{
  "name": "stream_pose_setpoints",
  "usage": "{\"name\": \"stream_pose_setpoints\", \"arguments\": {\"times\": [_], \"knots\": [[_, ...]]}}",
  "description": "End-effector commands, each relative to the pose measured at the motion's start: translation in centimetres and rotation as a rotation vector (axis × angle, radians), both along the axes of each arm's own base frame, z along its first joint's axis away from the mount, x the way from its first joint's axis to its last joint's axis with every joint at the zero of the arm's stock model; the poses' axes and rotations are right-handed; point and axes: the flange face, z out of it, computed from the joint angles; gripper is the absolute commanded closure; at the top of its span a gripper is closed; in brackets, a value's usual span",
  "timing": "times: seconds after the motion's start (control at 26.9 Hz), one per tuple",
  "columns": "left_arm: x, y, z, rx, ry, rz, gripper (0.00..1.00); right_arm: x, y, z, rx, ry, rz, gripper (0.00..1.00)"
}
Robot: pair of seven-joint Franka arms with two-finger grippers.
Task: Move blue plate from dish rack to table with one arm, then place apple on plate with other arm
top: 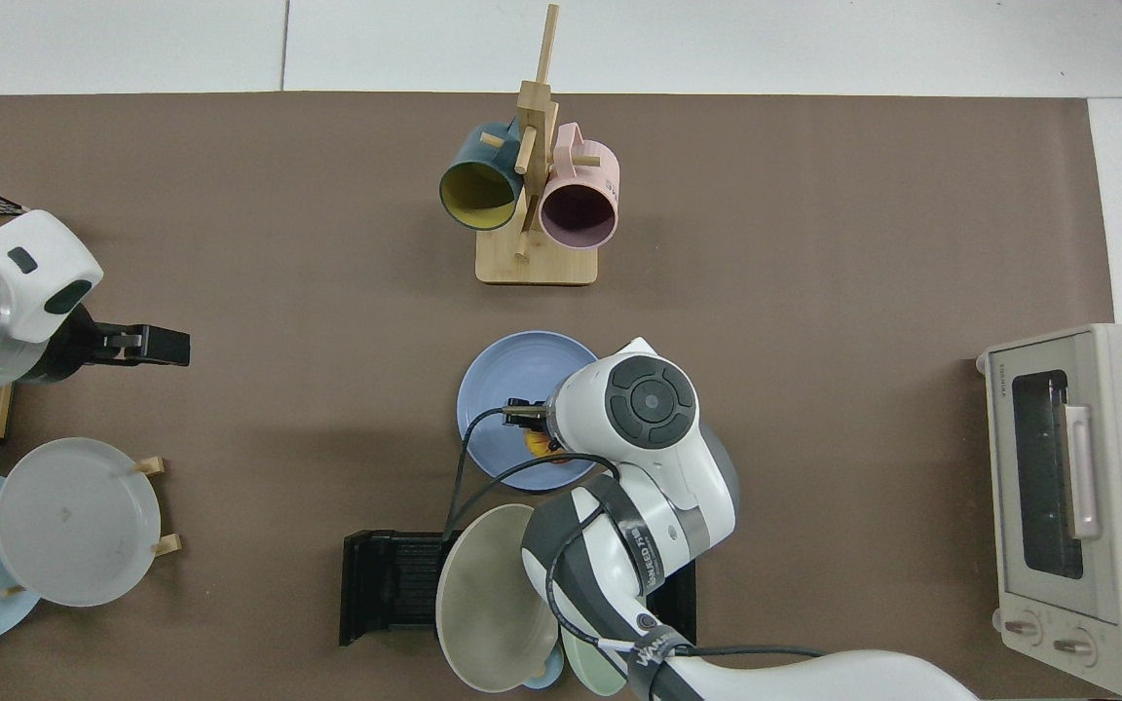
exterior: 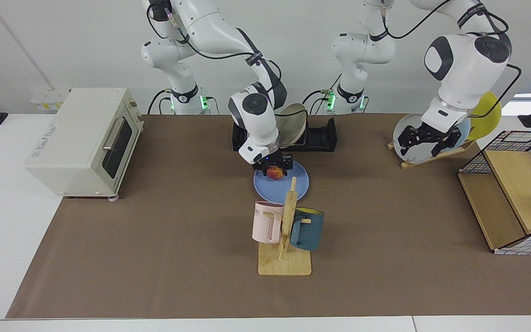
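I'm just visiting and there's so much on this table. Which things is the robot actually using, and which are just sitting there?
In use:
blue plate
apple, held by the right gripper
dish rack
left gripper, moving away

Just sitting there:
toaster oven
mug stand
wooden plate stand
wire basket
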Motion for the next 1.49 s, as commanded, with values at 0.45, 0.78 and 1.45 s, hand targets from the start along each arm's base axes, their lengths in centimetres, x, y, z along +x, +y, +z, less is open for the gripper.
{"name": "stream_pose_setpoints", "arguments": {"times": [0.45, 0.78, 1.45], "knots": [[0.3, 2.9, 2.3, 0.027, 0.009, -0.013, 0.00, 4.4, -1.7, 6.7, -0.072, -0.090, 0.086, 0.00], [0.6, 3.6, 2.7, 0.031, -0.002, 0.005, 0.00, 6.6, -11.8, 15.1, -0.114, -0.036, 0.213, 0.00], [0.6, 3.6, 2.8, 0.030, -0.002, 0.007, 0.00, 6.6, -30.5, 28.1, -0.170, 0.066, 0.315, 0.00]]}}
